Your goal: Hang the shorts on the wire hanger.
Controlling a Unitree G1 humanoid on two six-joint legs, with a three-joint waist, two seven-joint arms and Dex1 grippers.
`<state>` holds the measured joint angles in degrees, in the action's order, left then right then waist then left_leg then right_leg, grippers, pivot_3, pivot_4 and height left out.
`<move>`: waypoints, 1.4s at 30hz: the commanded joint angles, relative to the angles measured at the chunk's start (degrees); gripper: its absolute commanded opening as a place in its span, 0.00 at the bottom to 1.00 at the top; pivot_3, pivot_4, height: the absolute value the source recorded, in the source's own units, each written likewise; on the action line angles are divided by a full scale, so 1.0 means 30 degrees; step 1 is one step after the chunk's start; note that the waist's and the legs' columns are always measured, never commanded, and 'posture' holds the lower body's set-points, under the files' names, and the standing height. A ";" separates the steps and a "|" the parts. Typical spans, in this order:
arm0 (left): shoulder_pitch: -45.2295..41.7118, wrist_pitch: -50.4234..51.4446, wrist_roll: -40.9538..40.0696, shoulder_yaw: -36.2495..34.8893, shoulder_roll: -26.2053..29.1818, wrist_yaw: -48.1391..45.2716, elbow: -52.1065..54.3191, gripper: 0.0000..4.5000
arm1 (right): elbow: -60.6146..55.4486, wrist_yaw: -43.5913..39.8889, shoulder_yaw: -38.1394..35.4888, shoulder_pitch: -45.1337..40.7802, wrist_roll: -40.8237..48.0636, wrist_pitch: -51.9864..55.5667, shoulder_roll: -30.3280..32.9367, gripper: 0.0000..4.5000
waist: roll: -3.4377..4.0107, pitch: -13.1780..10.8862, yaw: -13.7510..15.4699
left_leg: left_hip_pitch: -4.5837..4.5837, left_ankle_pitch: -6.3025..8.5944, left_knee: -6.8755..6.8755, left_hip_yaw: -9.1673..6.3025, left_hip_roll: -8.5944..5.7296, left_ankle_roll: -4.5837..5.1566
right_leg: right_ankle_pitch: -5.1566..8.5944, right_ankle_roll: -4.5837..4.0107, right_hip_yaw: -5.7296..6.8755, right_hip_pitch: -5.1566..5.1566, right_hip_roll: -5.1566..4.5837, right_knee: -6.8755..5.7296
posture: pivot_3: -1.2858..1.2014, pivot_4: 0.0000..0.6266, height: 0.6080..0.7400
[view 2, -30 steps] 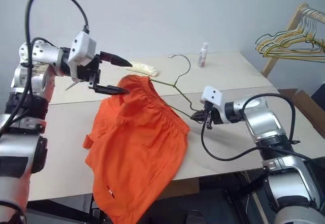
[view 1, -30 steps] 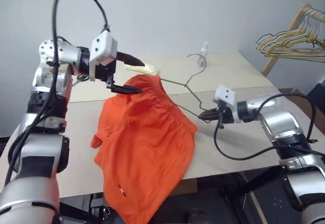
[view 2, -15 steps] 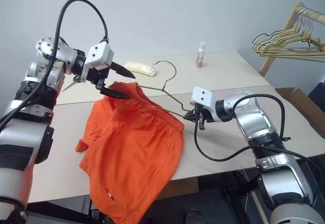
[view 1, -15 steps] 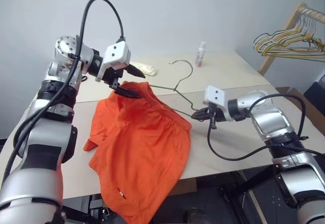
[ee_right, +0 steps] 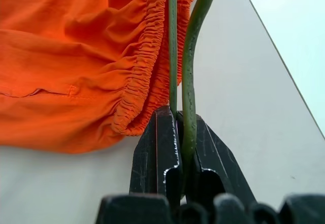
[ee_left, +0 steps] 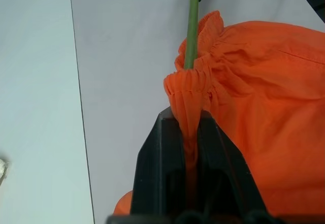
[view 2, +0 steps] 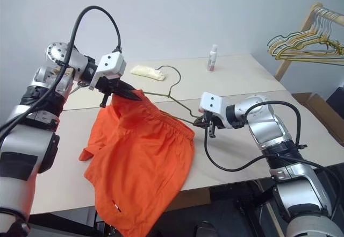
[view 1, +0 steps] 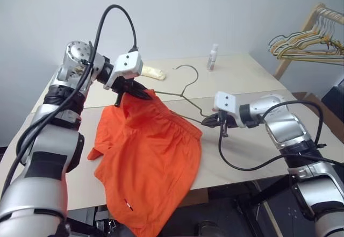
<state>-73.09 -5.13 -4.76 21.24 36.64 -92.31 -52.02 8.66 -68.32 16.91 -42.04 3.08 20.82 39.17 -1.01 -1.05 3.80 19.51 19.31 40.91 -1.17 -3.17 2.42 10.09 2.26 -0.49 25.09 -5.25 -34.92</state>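
My left gripper (ee_left: 188, 127) is clamped on the gathered elastic waistband of the shorts (view 1: 153, 156); in the left wrist view a bunched fold of orange fabric is pinched between the two black fingers (ee_left: 157, 168). Its jaws were apart a second ago and have since come together on the cloth. The wire hanger (view 1: 185, 89) runs past this pinched fold, touching the waistband.

My right gripper (ee_right: 177, 132) is pressed together on the wire hanger: the right wrist view shows two thin greenish-grey wire strands passing between the fingers, with the ruffled waistband edge just beside them at about 10 o'clock.

Seen from the head, the shorts lie on the pale table (view 1: 252, 156), the held waistband corner lifted at roughly 11 o'clock of the garment, the leg end drooping over the near table edge at 6 o'clock. A small white tag (view 1: 128, 205) shows near that lower hem. The hanger's hook (view 1: 189, 70) curves at 12 o'clock of the shorts; the wire slopes from there down toward my right gripper at 3 o'clock.

A small white bottle (view 1: 213, 57) stands at the far table edge, and a pale wrapped object (view 1: 152, 73) lies near my left gripper. A wooden rack with bunched hangers (view 1: 306, 41) stands at 2 o'clock, well apart.
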 commanded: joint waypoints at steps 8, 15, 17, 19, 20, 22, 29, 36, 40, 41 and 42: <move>0.0683 0.0012 -0.0693 -0.0587 0.1598 -0.0063 0.1645 0.00 | -0.0798 0.2245 -0.2448 0.1038 0.0566 -0.2504 -0.0284 0.56 | -0.0007 -0.0005 -0.0059 | 0.0002 -0.0002 0.0008 0.0003 0.0000 -0.0003 | 0.0000 0.0001 -0.0006 0.0005 0.0000 -0.0014 | 0.59 0.00 1.00; 0.1299 0.0391 -0.1071 -0.1470 0.2381 -0.0063 0.2373 0.00 | -0.2066 0.2625 -0.6482 0.3590 0.3492 0.0458 0.0944 0.99 | -0.0011 -0.0006 0.0142 | 0.0043 0.0007 0.0017 -0.0005 -0.0004 0.0012 | 0.0001 0.0001 0.0000 0.0023 -0.0009 0.0003 | 0.59 0.00 1.00; 0.1363 0.0484 -0.1026 -0.1798 0.2322 -0.0053 0.2384 0.00 | -0.3008 0.2075 -0.7108 0.4822 0.4767 0.2113 0.1362 0.99 | -0.0011 -0.0006 0.0148 | 0.0049 0.0010 0.0021 -0.0007 -0.0002 0.0018 | 0.0001 0.0001 0.0005 0.0020 -0.0006 0.0006 | 0.59 0.00 1.00; 0.1412 0.0527 -0.0928 -0.1942 0.2309 -0.0058 0.2408 0.00 | -0.3991 0.1962 -0.7221 0.5887 0.6014 0.3992 0.1225 0.99 | -0.0014 -0.0005 0.0101 | 0.0046 0.0016 0.0023 -0.0004 0.0004 0.0029 | 0.0001 0.0001 0.0001 0.0016 -0.0003 0.0003 | 0.58 0.00 1.00; 0.1458 0.0484 -0.0886 -0.1964 0.2326 -0.0061 0.2435 0.00 | -0.4335 0.2114 -0.7091 0.6317 0.6383 0.4497 0.0930 0.99 | -0.0014 -0.0005 0.0060 | 0.0041 0.0022 0.0024 -0.0005 0.0008 0.0040 | 0.0001 0.0001 0.0003 0.0009 -0.0001 0.0000 | 0.58 0.00 1.00; 0.1506 0.0422 -0.0814 -0.2023 0.2324 -0.0063 0.2418 0.00 | -0.4351 0.2751 -0.6670 0.6664 0.7080 0.5806 -0.0122 0.99 | -0.0020 -0.0007 -0.0129 | 0.0026 0.0051 0.0028 0.0011 0.0013 0.0091 | 0.0000 0.0001 -0.0015 0.0006 0.0002 -0.0016 | 0.58 0.00 1.00; 0.1532 0.0364 -0.0512 -0.2321 0.2182 -0.0059 0.2206 0.00 | -0.2273 0.4496 -0.4613 0.5916 0.6783 0.6306 -0.3898 0.99 | -0.0021 -0.0009 -0.0262 | -0.0080 0.0084 0.0029 0.0048 0.0015 0.0153 | 0.0001 0.0001 -0.0064 -0.0043 0.0014 -0.0058 | 0.59 0.00 1.00; 0.1734 0.0418 -0.0264 -0.2663 0.2125 0.0088 0.2302 0.00 | 0.0130 0.5323 -0.4224 0.4843 0.6702 0.6022 -0.5779 0.99 | -0.0024 -0.0010 -0.0238 | -0.0055 0.0016 0.0026 0.0045 -0.0010 0.0030 | 0.0002 0.0004 -0.0056 -0.0024 0.0000 -0.0042 | 0.59 0.00 1.00; 0.1875 0.0487 -0.0182 -0.2860 0.2143 0.0107 0.2471 0.00 | 0.0661 0.5132 -0.4039 0.4569 0.6894 0.6388 -0.6011 0.81 | -0.0023 -0.0010 -0.0245 | -0.0056 0.0014 0.0021 0.0043 -0.0007 0.0026 | 0.0002 0.0005 -0.0054 -0.0021 0.0002 -0.0041 | 0.60 0.00 1.00; 0.1929 0.0501 -0.0184 -0.2918 0.2176 0.0078 0.2524 0.00 | 0.0813 0.5192 -0.4067 0.4470 0.6942 0.6600 -0.6026 0.73 | -0.0023 -0.0010 -0.0252 | -0.0056 0.0013 0.0021 0.0042 -0.0006 0.0024 | 0.0002 0.0005 -0.0053 -0.0019 0.0005 -0.0043 | 0.60 0.00 1.00; 0.1980 0.0543 -0.0198 -0.2979 0.2215 0.0061 0.2582 0.00 | 0.0936 0.5293 -0.4202 0.4407 0.7032 0.6684 -0.6097 0.64 | -0.0024 -0.0010 -0.0251 | -0.0059 0.0011 0.0021 0.0043 -0.0006 0.0020 | 0.0002 0.0005 -0.0054 -0.0019 0.0004 -0.0051 | 0.60 0.00 1.00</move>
<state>-66.57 -3.55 -5.30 14.26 42.81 -92.20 -45.90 11.99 -52.38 5.72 -26.58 22.83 40.09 20.98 -1.08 -1.08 3.04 19.33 19.33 40.97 -1.04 -3.18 2.47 10.10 2.27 -0.65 25.04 -5.24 -35.08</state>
